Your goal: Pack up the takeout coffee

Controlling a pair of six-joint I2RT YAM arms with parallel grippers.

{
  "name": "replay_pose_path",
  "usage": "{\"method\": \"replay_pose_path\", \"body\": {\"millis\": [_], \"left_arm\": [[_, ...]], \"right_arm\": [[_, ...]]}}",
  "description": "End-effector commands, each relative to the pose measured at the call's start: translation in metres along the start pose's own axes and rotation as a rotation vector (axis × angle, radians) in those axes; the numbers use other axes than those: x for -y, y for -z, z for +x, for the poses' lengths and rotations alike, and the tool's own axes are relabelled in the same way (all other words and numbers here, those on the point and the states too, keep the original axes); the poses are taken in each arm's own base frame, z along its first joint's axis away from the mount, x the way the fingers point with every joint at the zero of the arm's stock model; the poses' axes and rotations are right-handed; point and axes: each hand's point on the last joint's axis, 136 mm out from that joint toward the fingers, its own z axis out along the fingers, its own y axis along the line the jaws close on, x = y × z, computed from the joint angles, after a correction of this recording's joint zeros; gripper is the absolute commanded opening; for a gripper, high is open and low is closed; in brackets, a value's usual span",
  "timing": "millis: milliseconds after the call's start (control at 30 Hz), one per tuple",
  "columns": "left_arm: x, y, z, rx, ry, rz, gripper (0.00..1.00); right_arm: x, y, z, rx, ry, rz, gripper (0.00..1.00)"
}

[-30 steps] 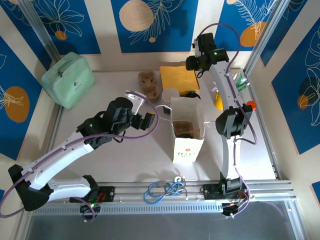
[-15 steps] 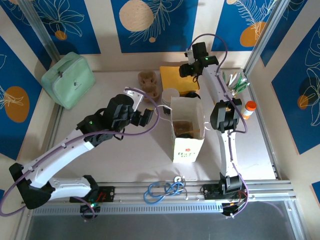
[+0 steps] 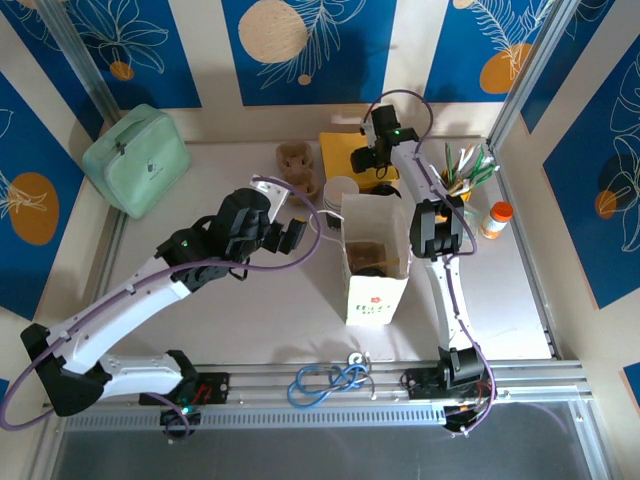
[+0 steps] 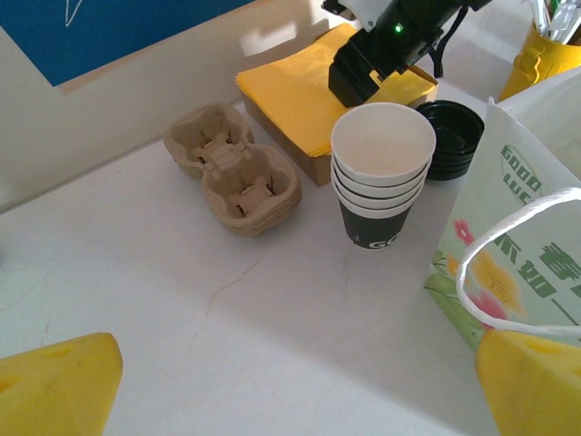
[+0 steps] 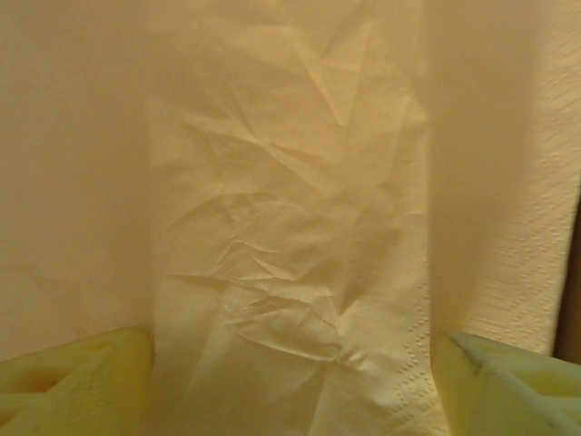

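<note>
A stack of paper coffee cups (image 4: pixel 381 173) stands on the table beside the open printed paper bag (image 3: pixel 375 265), with black lids (image 4: pixel 449 136) behind it. The cardboard cup carrier (image 4: pixel 234 168) lies to the left of the cups. My left gripper (image 3: pixel 287 218) hovers open to the left of the bag, its yellow fingertips (image 4: pixel 54 386) wide apart and empty. At the back, my right gripper (image 3: pixel 372 160) is down on the pile of yellow napkins (image 3: pixel 350 150). It is open, and a crumpled napkin (image 5: pixel 290 227) lies between its fingers (image 5: pixel 73 381).
A mint green case (image 3: pixel 135 158) sits at the back left. A yellow cup of utensils (image 3: pixel 452 178) and an orange-capped bottle (image 3: pixel 495 218) stand at the right. Bare table lies in front of my left gripper. A blue cable (image 3: pixel 330 382) loops on the near rail.
My right gripper has swung left and down onto the napkin pile, its jaws widening. The left arm has barely moved.
</note>
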Motion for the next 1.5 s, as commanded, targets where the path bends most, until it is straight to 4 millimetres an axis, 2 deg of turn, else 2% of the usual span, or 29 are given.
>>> {"method": "replay_pose_path", "body": {"millis": [0,300,433,867,1100,1467], "left_arm": [[-0.009,0.004,-0.003,0.002,-0.004,-0.03,0.99],[-0.008,0.002,-0.006,0.006,0.0,-0.03,1.0],[-0.006,0.003,-0.008,0.018,0.012,-0.018,1.0],[-0.006,0.007,-0.009,0.022,0.033,-0.01,1.0],[-0.008,0.011,-0.007,0.029,0.046,-0.008,1.0],[-0.007,0.013,-0.008,0.037,0.063,0.004,1.0]], "right_arm": [[-0.001,0.0,-0.014,0.05,0.018,0.01,0.81],[-0.001,-0.027,0.002,0.003,0.041,0.064,0.8],[-0.003,-0.027,0.002,0.002,0.045,0.059,0.71],[0.0,0.021,-0.027,0.085,-0.113,-0.079,0.39],[0.008,0.039,-0.034,0.101,-0.183,-0.128,0.27],[0.012,0.069,-0.052,0.157,-0.257,-0.19,0.15]]}}
